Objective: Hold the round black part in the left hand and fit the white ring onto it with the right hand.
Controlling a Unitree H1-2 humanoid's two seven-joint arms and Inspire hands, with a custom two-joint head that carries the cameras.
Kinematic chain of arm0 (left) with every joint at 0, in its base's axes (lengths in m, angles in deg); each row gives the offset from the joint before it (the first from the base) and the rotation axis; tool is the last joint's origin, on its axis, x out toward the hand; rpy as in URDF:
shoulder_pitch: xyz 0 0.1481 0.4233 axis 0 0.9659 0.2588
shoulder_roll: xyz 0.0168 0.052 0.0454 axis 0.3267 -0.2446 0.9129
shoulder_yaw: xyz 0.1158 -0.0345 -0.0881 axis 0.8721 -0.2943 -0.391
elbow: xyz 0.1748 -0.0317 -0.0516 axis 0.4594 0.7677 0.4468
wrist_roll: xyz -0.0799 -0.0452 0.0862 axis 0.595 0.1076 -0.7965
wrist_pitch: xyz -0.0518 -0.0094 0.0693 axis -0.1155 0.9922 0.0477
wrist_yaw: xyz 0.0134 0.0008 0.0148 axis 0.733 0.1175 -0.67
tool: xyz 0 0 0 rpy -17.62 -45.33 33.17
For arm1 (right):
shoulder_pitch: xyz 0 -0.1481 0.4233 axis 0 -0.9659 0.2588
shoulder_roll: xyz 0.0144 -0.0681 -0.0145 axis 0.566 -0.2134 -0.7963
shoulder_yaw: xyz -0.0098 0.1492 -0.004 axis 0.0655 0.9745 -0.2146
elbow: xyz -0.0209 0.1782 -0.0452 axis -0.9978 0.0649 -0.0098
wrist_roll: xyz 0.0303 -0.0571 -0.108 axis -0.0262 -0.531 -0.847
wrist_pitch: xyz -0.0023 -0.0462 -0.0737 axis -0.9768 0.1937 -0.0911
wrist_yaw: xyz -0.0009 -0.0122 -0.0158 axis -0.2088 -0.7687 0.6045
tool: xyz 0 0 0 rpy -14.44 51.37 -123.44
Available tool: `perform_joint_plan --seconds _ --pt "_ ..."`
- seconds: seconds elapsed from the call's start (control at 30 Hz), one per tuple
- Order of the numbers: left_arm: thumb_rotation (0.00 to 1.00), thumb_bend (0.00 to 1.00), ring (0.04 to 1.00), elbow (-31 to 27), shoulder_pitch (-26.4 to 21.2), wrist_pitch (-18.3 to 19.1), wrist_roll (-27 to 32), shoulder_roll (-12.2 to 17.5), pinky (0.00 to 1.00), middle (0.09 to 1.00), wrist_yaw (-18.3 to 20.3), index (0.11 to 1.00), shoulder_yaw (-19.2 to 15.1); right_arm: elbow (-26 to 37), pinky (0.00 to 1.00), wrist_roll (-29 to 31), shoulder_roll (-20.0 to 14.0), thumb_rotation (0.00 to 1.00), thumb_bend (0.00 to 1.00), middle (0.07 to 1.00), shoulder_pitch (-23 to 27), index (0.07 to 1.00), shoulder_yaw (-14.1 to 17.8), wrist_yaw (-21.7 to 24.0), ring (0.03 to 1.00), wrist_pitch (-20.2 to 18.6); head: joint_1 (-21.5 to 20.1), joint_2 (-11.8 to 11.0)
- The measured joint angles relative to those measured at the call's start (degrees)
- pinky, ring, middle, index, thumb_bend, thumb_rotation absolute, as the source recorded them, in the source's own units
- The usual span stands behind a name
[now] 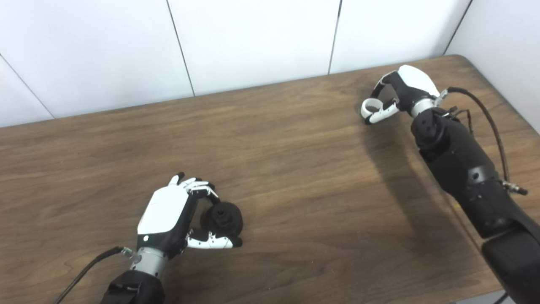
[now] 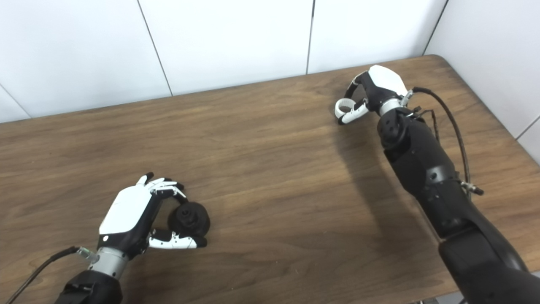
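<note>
The round black part rests at the front left of the wooden table. My left hand is curled round it, fingers over its far side and thumb against its near side. Far off at the back right, the white ring lies low at the table surface. My right hand arches over it, fingers bent down on its far side and the white thumb pressed along its near side. The two hands are far apart.
White wall panels stand right behind the table's back edge, and another wall closes the right side. My right forearm and its cable lie along the table's right edge. Bare wood stretches between the two hands.
</note>
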Motion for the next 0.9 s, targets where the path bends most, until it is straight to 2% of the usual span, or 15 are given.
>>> perform_joint_plan --seconds 0.13,0.2,0.33,0.47,0.67,0.9 --pt "0.05 0.52 0.873 -0.5 0.0 0.4 -0.6 0.0 0.99 0.783 0.2 0.485 0.4 7.5 0.99 -0.6 0.0 0.13 0.52 0.838 -0.9 0.486 -2.3 3.4 0.956 0.1 1.0 0.4" --pt "0.05 0.52 0.875 -1.0 0.0 0.6 -1.0 -0.1 0.99 0.783 0.7 0.485 0.7 10.8 1.00 -0.9 0.0 0.13 0.52 0.843 -1.0 0.487 -2.7 5.1 0.963 -0.3 2.8 1.1" --pt "0.05 0.52 0.873 -1.4 0.0 1.6 -2.3 -0.9 0.99 0.779 1.1 0.485 1.4 19.7 1.00 -1.7 0.0 0.13 0.52 0.835 -0.9 0.486 -4.4 10.4 0.950 -1.1 5.6 1.8" --pt "0.05 0.52 0.875 -1.4 0.0 2.5 -3.3 -2.2 0.98 0.774 1.1 0.485 2.3 27.6 0.98 -3.5 0.4 0.13 0.52 0.827 -0.9 0.485 -7.7 15.9 0.940 -1.6 6.6 2.3" --pt "0.05 0.52 0.877 -1.4 0.0 2.9 -4.5 -3.1 0.99 0.776 1.3 0.485 3.0 36.1 1.00 -6.8 3.8 0.14 0.52 0.832 -1.0 0.484 -12.3 23.7 0.937 -2.5 8.3 3.2" --pt "0.05 0.52 0.879 -1.4 0.0 3.2 -5.6 -4.4 0.99 0.774 1.9 0.485 3.5 42.7 1.00 -7.8 7.7 0.13 0.52 0.835 -2.9 0.483 -13.9 30.0 0.944 -2.5 9.7 3.5"
